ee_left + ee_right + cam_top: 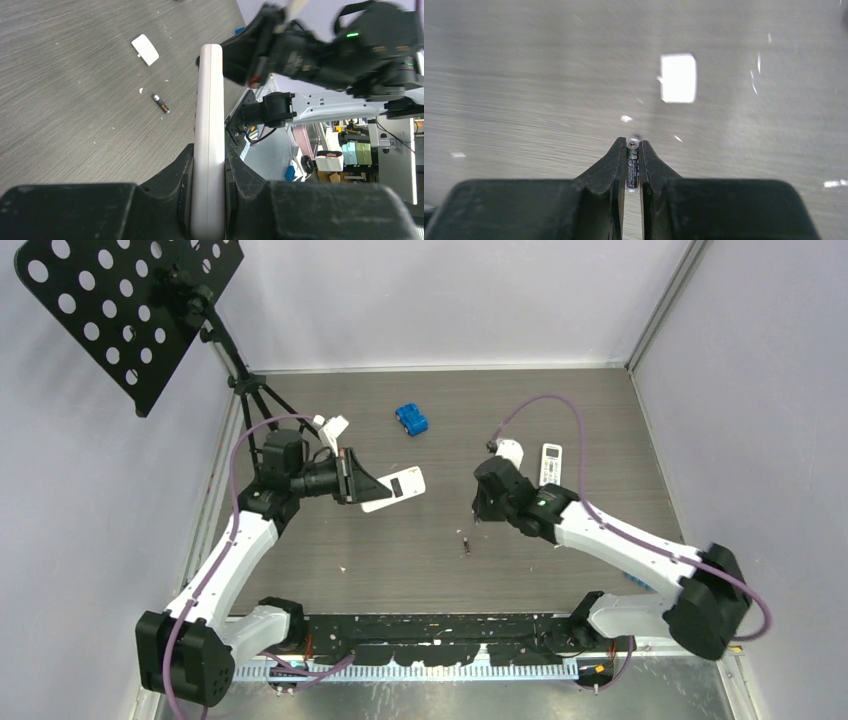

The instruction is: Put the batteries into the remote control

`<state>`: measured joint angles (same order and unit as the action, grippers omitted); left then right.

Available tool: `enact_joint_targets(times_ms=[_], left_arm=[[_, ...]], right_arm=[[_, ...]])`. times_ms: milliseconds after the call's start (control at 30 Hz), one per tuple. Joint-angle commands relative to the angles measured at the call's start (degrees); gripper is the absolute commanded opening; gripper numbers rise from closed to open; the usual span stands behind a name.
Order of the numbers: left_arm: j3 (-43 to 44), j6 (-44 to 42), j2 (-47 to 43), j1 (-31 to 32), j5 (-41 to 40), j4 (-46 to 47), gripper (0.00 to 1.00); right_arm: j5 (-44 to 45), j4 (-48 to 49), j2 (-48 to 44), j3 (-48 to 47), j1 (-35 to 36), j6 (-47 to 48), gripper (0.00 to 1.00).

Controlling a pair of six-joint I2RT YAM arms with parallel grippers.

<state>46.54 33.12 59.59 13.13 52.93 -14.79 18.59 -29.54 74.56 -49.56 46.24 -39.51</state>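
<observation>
At lower centre, our right gripper (632, 146) pinches 1 slim dark cylindrical battery (632, 170) between its tips; our left gripper (209, 154) clamps the white plastic remote (210, 90).

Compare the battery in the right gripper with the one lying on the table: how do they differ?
The held battery is pinched in the right gripper, above the table; the loose battery lies flat on it, untouched. The held battery shows only as a strip between the fingers; the loose battery shows whole. Both are slim dark cylinders.
</observation>
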Motion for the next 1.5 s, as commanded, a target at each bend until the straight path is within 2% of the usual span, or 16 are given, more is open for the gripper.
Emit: enact_joint_targets(times_ms=[0, 267, 467, 667, 1033, 1467], left_arm=[[-0.3, 3.2, 0.0, 1.2, 2.6, 7.9, 0.00], [-1.4, 7.0, -0.1, 2.9, 5.1, 14.1, 0.00], [-2.4, 11.8, -0.2, 3.0, 6.3, 19.7, 0.00], [-4.4, 19.5, 1.3, 3.0, 8.1, 28.2, 0.00], [-4.0, 24.8, 2.8, 3.0, 9.7, 32.1, 0.00], [-4.0, 27.8, 3.6, 3.0, 10.6, 36.0, 0.00]], right_arm=[[-0.5, 8.5, -9.3, -6.7, 0.1, 5.6, 0.09], [-13.3, 24.1, -12.6, -11.8, 0.1, 11.0, 0.08], [-20.0, 27.1, -10.6, -14.0, 0.7, 14.2, 0.08], [-19.9, 27.2, -9.2, -14.3, 2.6, 18.2, 0.07], [-15.5, 29.2, -8.3, -11.5, 4.6, 23.7, 0.07], [-13.9, 34.3, -10.2, -7.4, 5.0, 23.7, 0.08]])
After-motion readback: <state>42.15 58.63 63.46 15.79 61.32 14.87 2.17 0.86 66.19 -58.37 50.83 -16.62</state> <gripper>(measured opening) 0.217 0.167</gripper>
